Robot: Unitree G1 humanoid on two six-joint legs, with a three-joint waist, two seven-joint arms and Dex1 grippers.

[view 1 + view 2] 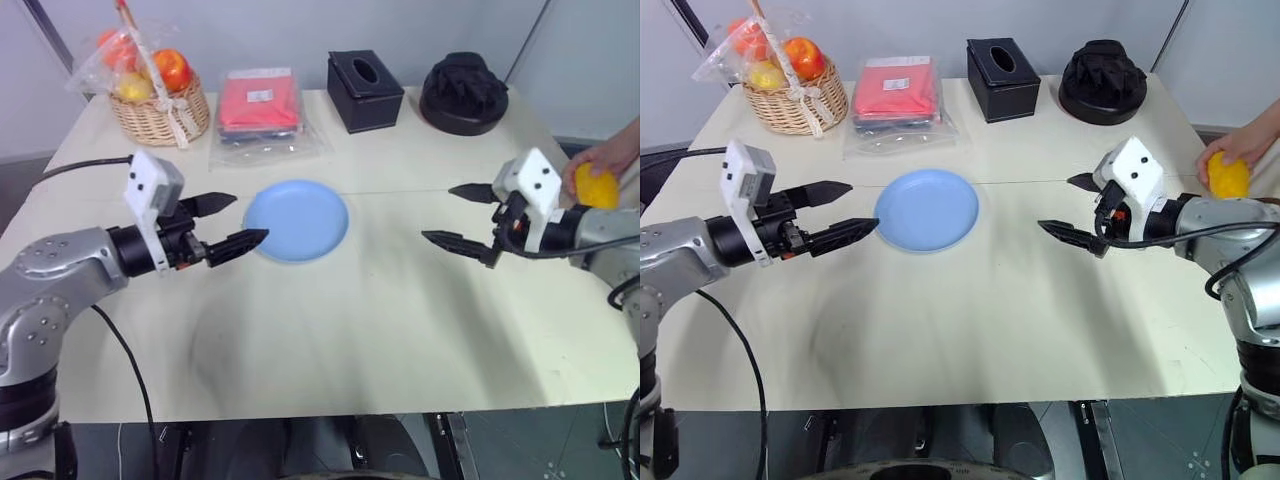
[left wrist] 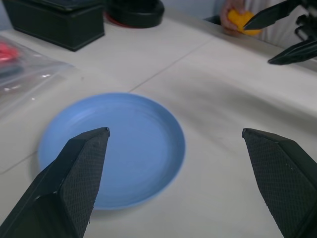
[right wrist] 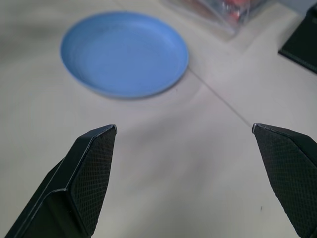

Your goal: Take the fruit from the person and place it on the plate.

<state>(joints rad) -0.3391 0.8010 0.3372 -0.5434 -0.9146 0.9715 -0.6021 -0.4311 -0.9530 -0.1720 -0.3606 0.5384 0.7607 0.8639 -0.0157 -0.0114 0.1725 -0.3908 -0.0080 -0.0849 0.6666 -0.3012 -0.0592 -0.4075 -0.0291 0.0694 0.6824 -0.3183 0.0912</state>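
Fruit handover has not happened: going left to right across the desk (image 1: 330, 330), a wicker basket (image 1: 160, 120) of plastic-wrapped red and orange fruits stands at the far left corner, and nearer the front the left claw (image 1: 228, 222) hovers above the surface with its two black fingers spread wide and nothing between them, its tips just beside the left rim of the light-blue plate (image 1: 296, 221). That plate lies flat and bare near the middle of the desk. Behind it along the far edge sit a clear bag of red cloth (image 1: 260, 105), a black tissue box (image 1: 364, 90) and a round black ridged object (image 1: 463, 92). Further right, the right claw (image 1: 1068, 207) points toward the plate, its fingers also spread wide and empty. At the far right edge, the person's hand (image 1: 1238, 152) holds the yellow-orange fruit (image 1: 1227, 176), close behind the right wrist and well apart from the plate.
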